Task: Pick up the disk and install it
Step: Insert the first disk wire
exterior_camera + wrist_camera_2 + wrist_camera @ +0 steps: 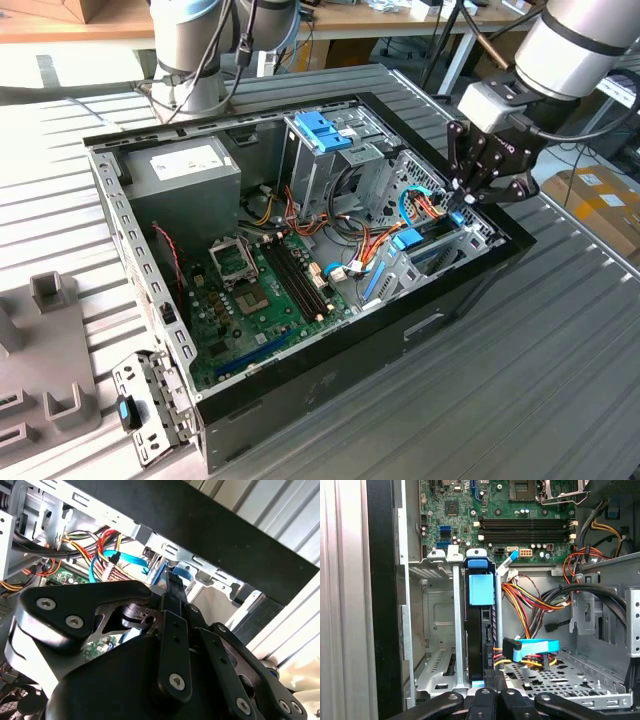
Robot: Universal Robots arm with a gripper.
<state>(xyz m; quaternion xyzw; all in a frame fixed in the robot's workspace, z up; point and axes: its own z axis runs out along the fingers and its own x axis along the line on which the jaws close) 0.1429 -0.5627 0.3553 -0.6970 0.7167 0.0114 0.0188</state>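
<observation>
i am pressing my black pincer [462, 196] down on the disk [481, 630], a flat metal drive with blue plastic rails, standing edge-up in the bay at the open black computer case's [470, 285] corner. fingers appear closed together on its end. i am keeping the push straight along the bay guides.

A green motherboard [255, 290] is seen inside the open black computer case [330, 370], with a grey power supply box [185, 180] mounted beside it.

The disk [481, 625], dark-edged with blue plastic rails, stands on edge, seated in its bay.
</observation>
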